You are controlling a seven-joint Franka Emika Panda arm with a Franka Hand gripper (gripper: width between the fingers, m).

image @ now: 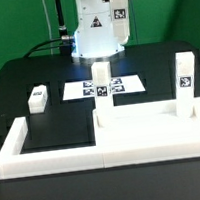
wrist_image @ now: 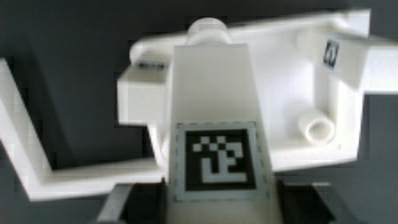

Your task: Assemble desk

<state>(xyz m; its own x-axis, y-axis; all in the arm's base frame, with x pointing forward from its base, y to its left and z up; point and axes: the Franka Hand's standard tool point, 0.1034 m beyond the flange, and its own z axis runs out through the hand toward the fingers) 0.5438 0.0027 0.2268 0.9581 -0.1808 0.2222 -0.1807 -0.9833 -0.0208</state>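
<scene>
Presently, the claw (wrist_image: 214,200) is clamping a tagged white leg (wrist_image: 210,105), holding it upright in the air above the tabletop (image: 141,121), which is sitting inside the frame's (image: 33,148) corner.

The wrist view is blurred; its edge crops the gripper fingers (wrist_image: 134,207). The exterior view crops the arm (image: 97,18).

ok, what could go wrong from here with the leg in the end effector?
1. The end effector grips the white square tagged leg upright in the air above the white rimmed plastic tabletop; the blurred wrist view doesn't show it seated, so releasing might drop it.
2. Twisting may shift the tabletop along the long white U-shaped border frame.
</scene>
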